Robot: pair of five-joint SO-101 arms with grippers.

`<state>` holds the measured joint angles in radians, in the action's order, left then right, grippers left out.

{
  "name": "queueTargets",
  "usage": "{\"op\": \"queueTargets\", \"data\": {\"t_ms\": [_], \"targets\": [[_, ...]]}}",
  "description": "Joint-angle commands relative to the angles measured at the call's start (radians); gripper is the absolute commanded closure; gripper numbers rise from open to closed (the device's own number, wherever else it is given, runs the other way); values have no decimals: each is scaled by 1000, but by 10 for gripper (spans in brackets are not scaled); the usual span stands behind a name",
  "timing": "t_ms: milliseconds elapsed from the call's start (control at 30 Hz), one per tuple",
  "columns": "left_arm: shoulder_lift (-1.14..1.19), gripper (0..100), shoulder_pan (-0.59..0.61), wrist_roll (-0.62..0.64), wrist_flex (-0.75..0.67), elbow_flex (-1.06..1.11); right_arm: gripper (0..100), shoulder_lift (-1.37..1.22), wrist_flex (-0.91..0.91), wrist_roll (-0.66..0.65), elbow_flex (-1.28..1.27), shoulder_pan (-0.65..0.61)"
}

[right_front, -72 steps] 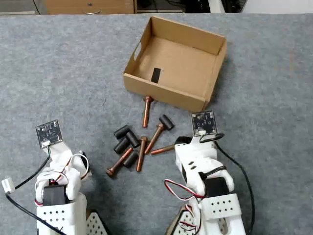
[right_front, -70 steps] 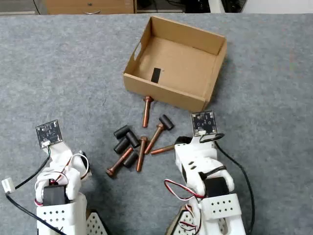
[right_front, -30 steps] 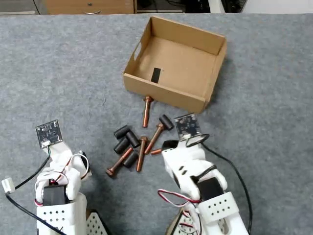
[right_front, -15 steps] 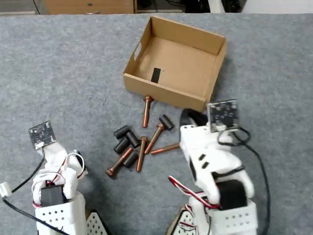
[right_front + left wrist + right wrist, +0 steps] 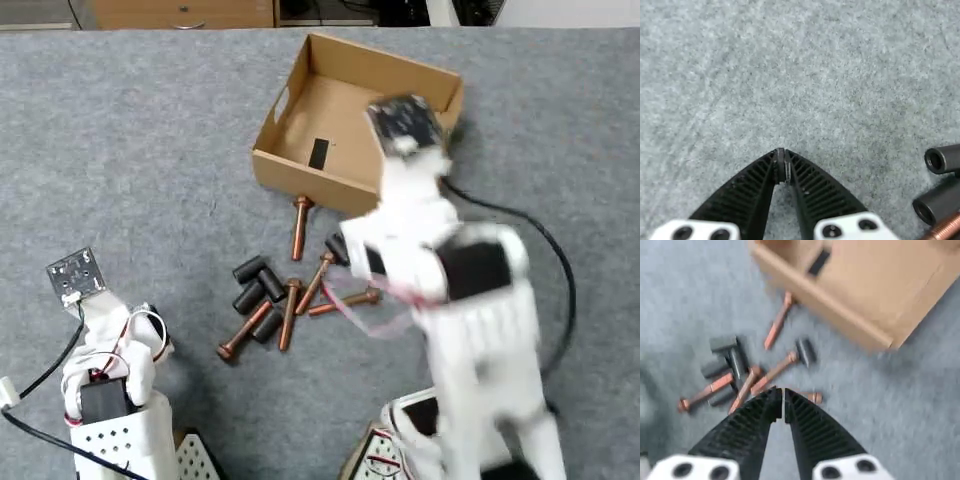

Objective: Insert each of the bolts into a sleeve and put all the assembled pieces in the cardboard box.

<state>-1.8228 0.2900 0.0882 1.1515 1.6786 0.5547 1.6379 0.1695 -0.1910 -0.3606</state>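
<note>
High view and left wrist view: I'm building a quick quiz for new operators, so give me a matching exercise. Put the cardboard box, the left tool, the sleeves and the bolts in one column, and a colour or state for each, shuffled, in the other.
Column one
1. cardboard box
2. left tool
3. sleeves
4. bolts

Column two
a. copper-coloured, long shafts
b. black, short tubes
c. shut, over the grey table
d. brown, open at the top

Pairs: 1-d, 2-c, 3-b, 4-a.
</note>
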Motion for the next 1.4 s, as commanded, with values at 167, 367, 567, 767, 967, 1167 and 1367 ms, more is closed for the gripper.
{"op": "queueTargets", "data": {"t_ms": [167, 367, 567, 767, 967, 1167, 1367], "targets": [[2, 982, 9, -2, 15, 12, 982, -625, 95, -121, 249, -13], [2, 982, 8, -2, 26, 12, 981, -832, 97, -173, 392, -13], [2, 982, 8, -2, 26, 12, 843, -900, 95, -175, 426, -12], [2, 982, 8, -2, 25, 12, 839, -918, 58, -176, 420, -4], [2, 982, 8, -2, 25, 12, 873, -993, 21, -218, 429, 4], [2, 982, 8, -2, 25, 12, 875, -1064, -11, -302, 429, 21], [2, 982, 8, -2, 25, 12, 875, -1095, -48, -361, 433, 30]]}}
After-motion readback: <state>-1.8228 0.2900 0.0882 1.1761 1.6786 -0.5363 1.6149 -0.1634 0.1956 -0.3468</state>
